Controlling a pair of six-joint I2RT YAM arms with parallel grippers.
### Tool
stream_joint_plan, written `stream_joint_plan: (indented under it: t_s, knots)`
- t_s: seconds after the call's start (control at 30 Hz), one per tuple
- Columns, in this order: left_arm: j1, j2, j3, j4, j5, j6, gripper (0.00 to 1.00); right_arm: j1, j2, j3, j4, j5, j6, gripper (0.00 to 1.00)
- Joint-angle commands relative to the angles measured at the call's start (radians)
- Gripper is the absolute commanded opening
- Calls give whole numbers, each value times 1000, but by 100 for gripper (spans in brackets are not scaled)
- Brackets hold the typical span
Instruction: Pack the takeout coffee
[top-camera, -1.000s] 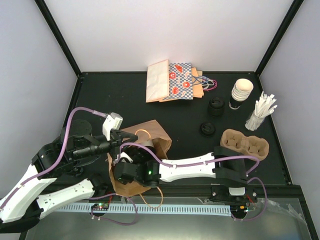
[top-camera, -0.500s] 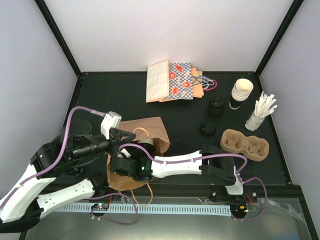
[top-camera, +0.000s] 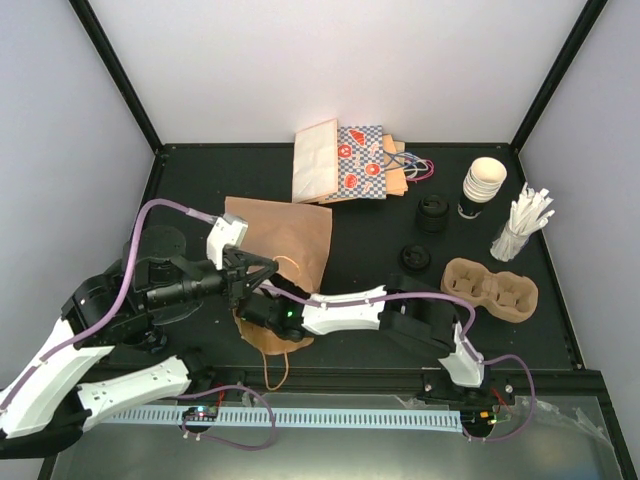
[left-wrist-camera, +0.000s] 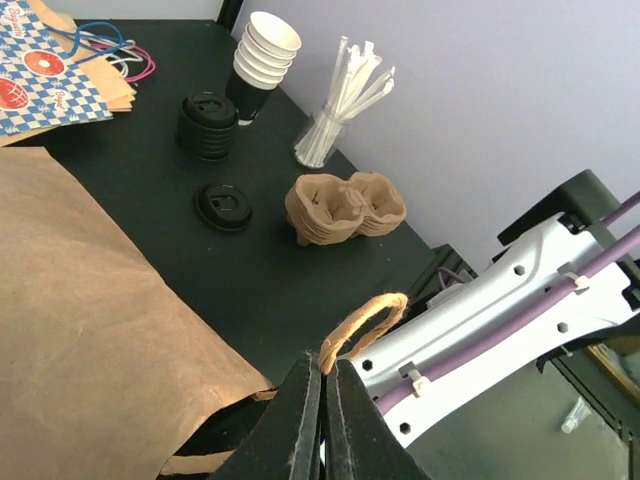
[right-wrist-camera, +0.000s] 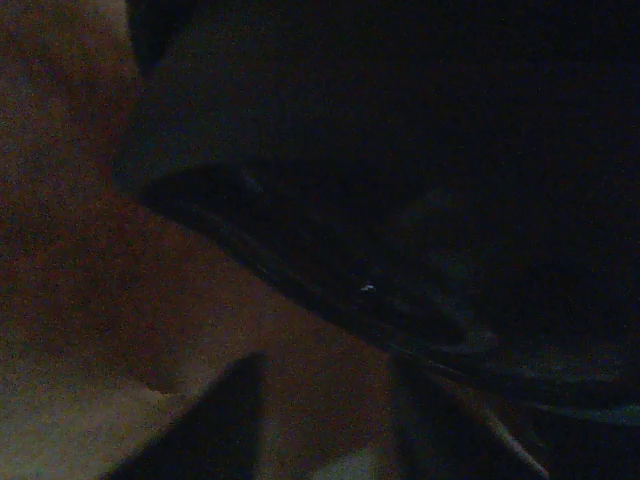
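Near the left front of the table, the brown paper bag is held up by its handle, which is pinched in the left end effector, fingers tight together. The right arm stretches low across the table, its end effector buried in the bag mouth; it is partly open; whether its fingers are moving I cannot tell. The takeout coffee shows nowhere outside the bag, so it is likely inside: a dark curved rim may be its lid. Letting go and pulling out seem to be what is left.

Black table, pale lilac walls

Bright, even light from overhead, soft shadows beside the brown paper carrier bag; by it, the right wrist view is near-black, blurred.
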Motion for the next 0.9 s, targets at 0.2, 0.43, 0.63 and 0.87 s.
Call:
stream_joint_plan:
  t_s: [0.2, 0.43, 0.63, 0.87]
  knots:
    - [-10, -41, 51, 83, 25, -17, 2, -5, -209, -67, -27, 20, -74, 14]
    - [7, 0, 96, 11, -101, -16, 2, -4, -411, -25, -221, -83, -126, 64]
    - [102, 63, 167, -35, -43, -13, 1, -16, -416, 107, -545, -211, -141, 76]
    - [375, 87, 74, 21, 243, -22, 1, -30, -449, 115, -726, -441, -153, 78]
